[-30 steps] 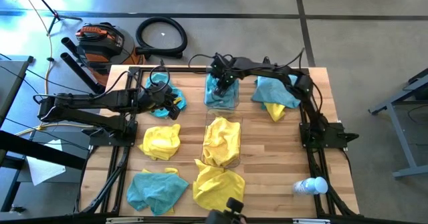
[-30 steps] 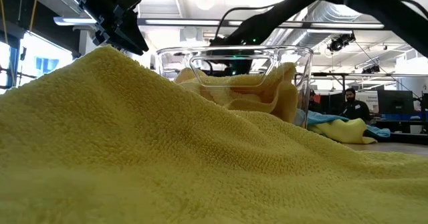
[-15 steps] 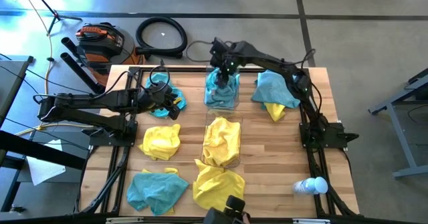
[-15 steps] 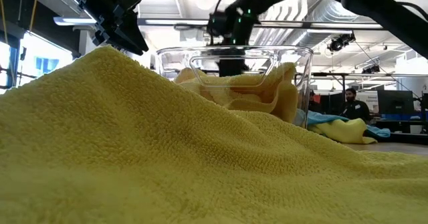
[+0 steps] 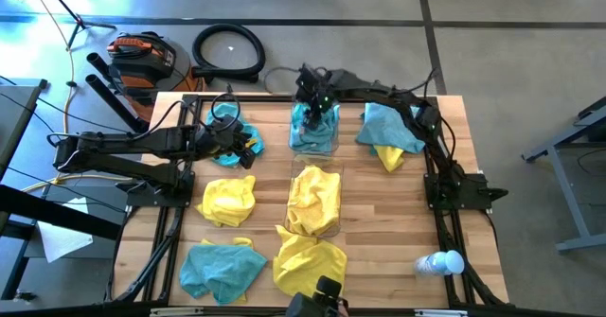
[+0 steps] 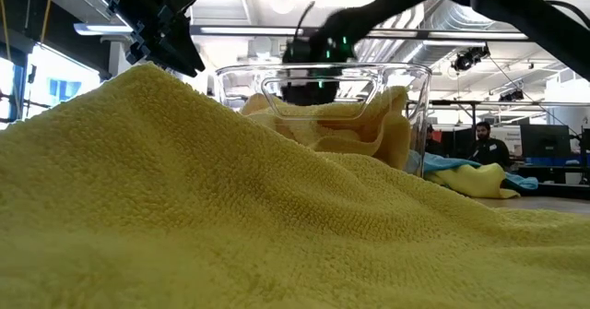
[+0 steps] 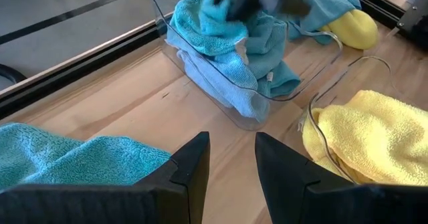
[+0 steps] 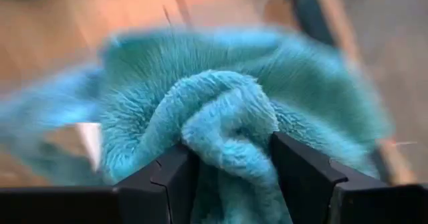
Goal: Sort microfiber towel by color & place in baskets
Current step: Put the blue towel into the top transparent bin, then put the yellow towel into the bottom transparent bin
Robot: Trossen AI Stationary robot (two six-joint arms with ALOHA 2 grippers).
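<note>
- Far clear plastic basket (image 5: 313,131) holds fuzzy teal towels (image 7: 231,43); near clear basket (image 5: 315,200) holds yellow towels (image 5: 313,196).
- Loose on the wooden table (image 5: 379,213): two yellow, two teal, one teal-on-yellow pile (image 5: 389,134).
- Right gripper (image 5: 313,101) over far basket, fingers spread, teal fold between them; narrower a second ago.
- Left gripper (image 7: 231,158) parted, empty, above a teal towel (image 5: 230,142).

Your wooden table (image 5: 369,222) carries two clear baskets (image 5: 313,132), loose towels (image 5: 227,200), a white bottle (image 5: 441,262).
</note>
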